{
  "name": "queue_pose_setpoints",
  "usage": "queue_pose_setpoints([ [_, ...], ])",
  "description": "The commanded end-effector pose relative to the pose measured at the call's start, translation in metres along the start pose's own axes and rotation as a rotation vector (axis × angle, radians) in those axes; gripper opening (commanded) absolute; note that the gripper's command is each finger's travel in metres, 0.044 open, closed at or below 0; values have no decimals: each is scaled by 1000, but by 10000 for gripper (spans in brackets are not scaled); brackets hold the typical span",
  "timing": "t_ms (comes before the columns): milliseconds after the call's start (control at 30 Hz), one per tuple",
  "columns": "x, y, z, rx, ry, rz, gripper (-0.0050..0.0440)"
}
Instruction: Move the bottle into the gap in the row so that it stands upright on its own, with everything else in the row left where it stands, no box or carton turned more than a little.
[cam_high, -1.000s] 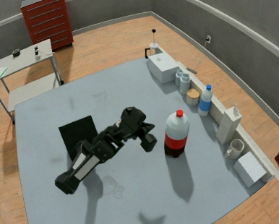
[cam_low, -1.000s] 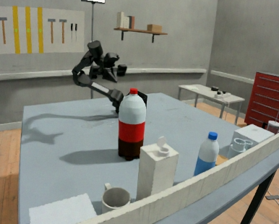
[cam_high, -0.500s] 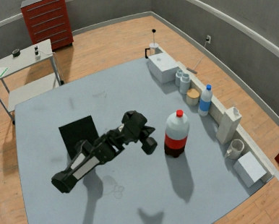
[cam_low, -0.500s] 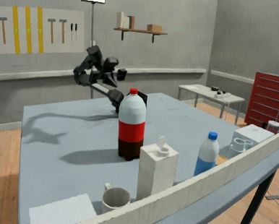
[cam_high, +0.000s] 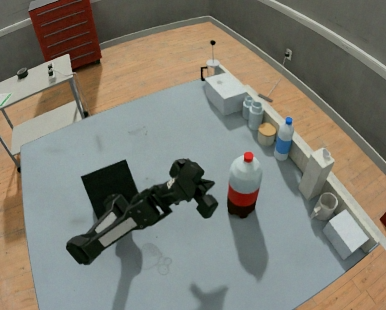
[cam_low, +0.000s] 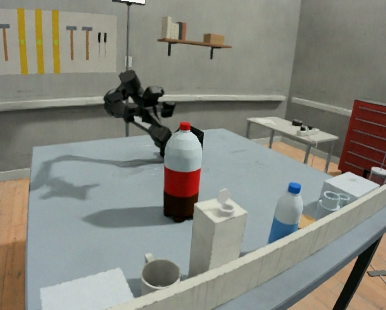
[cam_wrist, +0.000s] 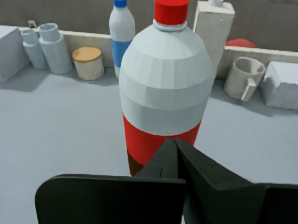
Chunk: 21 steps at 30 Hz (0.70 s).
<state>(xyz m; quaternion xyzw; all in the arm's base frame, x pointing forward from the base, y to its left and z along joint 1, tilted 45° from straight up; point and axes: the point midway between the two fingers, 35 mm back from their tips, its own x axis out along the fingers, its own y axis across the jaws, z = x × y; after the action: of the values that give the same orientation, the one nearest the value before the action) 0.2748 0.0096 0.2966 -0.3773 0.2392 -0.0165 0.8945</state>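
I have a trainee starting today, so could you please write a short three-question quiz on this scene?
1. True or false: the gripper is shut and holds nothing.
2. Which two things in the row flank the gap? A) small blue-capped bottle and white carton; B) the mug and a white box; C) the two grey jars.
3. What colour is the cap of the large bottle standing out on the table?

Key: 1 true; 2 A; 3 red.
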Motion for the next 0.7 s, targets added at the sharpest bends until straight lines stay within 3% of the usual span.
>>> queue_pose_setpoints([
  [0,2,0,-5,0,-5,2,-50],
  [667,13,-1,-32,0,-12,-4,-50],
])
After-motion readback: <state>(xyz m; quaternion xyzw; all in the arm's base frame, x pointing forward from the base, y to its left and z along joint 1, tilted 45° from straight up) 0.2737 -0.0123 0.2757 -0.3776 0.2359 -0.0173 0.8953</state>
